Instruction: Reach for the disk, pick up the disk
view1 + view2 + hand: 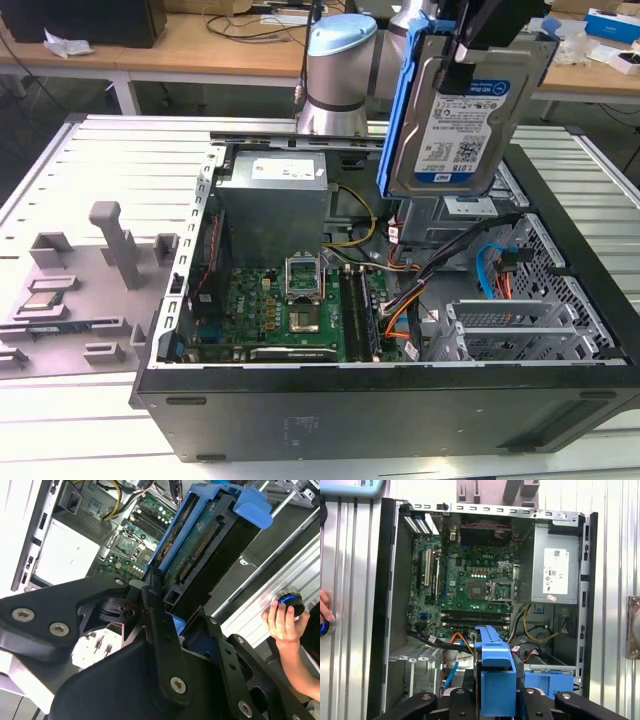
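The disk [455, 115], a silver hard drive with a white-and-blue label in a blue carrier frame, hangs upright above the open computer case [400, 400], over its drive-bay corner. My gripper [468, 45] comes down from above and is shut on the disk's upper edge. In the second wrist view the black fingers [152, 587] clamp the blue frame, and the disk [200, 550] is seen edge-on with its circuit board showing. In the first wrist view the disk's blue carrier [495, 672] sits between the jaws of the gripper [495, 700], above the case interior.
Inside the case lie the motherboard [290, 300], power supply [275, 200], cables and drive cage [520, 330]. The arm's base [340, 70] stands behind. A grey fixture [80, 280] lies at the exterior view's left. A person's hand [282, 622] rests on a blue knob beside the case.
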Motion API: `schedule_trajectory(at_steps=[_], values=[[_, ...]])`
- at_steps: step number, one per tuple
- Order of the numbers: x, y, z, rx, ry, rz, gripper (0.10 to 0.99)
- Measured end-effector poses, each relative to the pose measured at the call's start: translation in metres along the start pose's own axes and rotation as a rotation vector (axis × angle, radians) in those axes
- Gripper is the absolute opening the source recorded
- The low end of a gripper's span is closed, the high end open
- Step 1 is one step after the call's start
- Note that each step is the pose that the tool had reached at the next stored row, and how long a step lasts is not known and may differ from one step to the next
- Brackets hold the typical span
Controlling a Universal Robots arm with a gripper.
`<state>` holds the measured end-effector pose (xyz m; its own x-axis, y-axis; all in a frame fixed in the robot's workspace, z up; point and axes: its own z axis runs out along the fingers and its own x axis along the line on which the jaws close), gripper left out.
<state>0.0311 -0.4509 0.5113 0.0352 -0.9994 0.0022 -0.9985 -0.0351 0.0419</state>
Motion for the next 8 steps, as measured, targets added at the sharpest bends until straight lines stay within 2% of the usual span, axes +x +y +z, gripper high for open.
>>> schedule_trajectory(at_steps=[8], values=[[0.0189, 0.0006, 0.0002, 0.000, 0.0001, 0.000, 0.369]])
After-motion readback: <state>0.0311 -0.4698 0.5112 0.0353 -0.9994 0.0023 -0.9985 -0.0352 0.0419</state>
